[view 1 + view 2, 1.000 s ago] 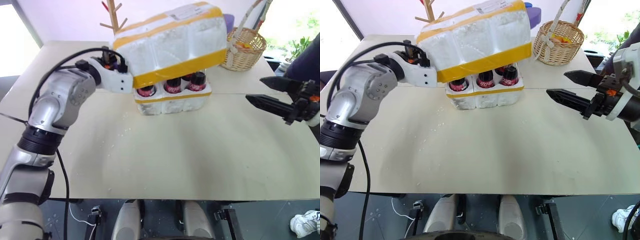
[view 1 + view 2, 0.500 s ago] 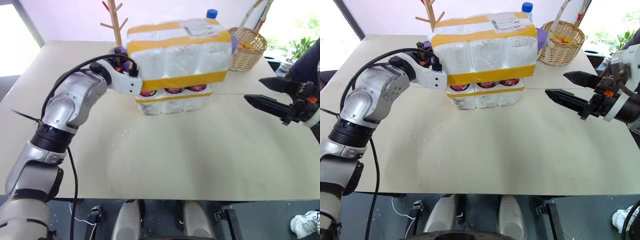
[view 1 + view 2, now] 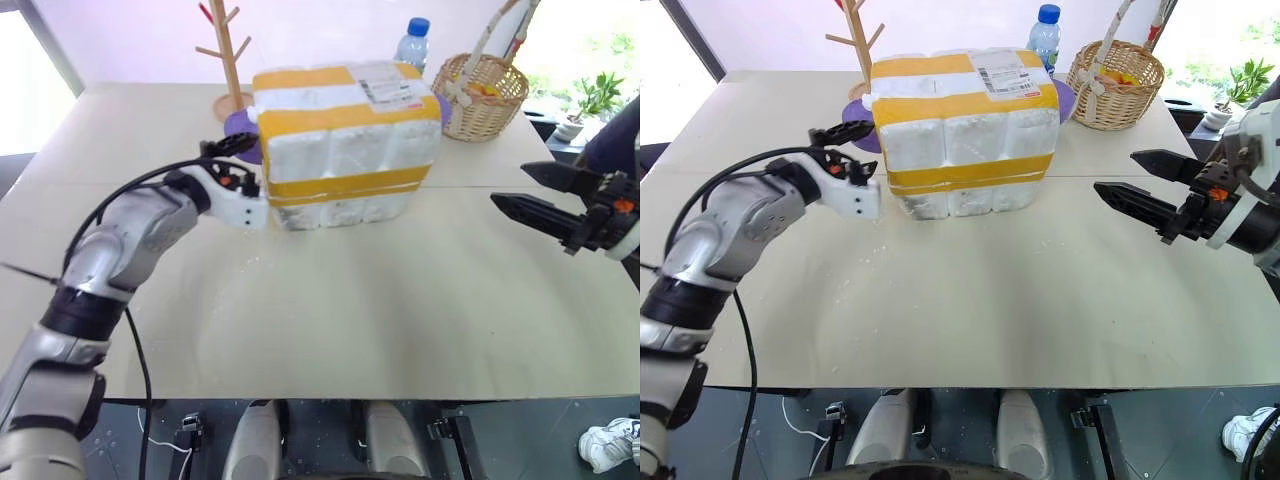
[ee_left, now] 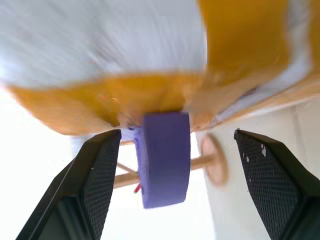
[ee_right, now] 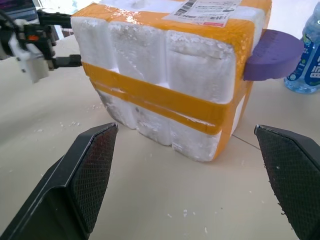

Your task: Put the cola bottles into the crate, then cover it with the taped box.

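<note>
Lowered since before, the box (image 3: 962, 130) now covers the crate; my left gripper (image 3: 845, 157) has let go, right gripper (image 3: 1145, 187) spread wide.

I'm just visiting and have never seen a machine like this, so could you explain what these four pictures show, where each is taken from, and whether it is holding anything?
This is a humanoid robot with two arms, each ending in a two-fingered black tool. Two pictures come from cameras in its head, looking down over a beige table. The other two come from cameras on its wrists, looking out between each tool's own fingers.

On the table stands a large white foam taped box with yellow tape bands and a shipping label. Behind it are a wooden peg stand, a blue-capped water bottle, a wicker basket and something flat and purple.

The left tool sits open at the box's left end, a flat purple piece showing between its fingers; I can't tell if it touches. The right tool hangs open, well off to the right, holding nothing.
</note>
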Action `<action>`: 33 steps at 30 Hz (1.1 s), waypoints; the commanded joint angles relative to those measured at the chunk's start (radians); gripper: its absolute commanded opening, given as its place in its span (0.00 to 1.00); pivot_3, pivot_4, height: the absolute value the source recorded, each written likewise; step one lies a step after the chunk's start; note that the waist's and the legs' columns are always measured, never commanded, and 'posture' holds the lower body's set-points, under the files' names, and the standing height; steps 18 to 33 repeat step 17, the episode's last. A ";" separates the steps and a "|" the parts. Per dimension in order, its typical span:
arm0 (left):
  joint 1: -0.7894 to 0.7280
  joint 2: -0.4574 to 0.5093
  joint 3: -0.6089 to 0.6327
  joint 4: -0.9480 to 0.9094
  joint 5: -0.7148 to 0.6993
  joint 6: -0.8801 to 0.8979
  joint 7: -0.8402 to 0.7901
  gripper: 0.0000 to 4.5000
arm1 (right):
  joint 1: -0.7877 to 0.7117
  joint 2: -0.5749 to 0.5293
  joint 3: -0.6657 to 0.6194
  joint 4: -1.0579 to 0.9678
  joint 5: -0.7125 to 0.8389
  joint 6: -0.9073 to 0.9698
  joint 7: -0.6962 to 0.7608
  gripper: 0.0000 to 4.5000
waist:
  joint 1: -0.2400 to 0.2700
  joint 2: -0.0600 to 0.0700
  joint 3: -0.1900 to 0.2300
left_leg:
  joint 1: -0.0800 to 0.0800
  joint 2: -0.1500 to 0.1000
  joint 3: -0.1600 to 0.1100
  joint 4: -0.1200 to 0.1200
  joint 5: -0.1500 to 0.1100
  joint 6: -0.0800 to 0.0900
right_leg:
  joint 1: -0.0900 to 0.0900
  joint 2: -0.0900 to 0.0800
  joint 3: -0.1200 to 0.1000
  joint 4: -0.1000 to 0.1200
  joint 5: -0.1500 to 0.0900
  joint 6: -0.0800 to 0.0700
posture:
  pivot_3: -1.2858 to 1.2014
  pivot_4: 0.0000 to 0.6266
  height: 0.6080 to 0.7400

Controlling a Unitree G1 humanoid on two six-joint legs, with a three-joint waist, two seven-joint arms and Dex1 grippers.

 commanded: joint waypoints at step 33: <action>-0.103 0.258 0.417 0.196 -1.287 1.120 -0.879 0.83 | -0.127 -0.053 0.099 0.129 -0.066 -0.058 0.115 1.00 | -0.007 0.001 -0.001 | 0.005 0.000 -0.003 -0.001 0.000 -0.001 | 0.005 0.002 -0.002 -0.001 -0.001 -0.002 | 0.52 0.24 1.00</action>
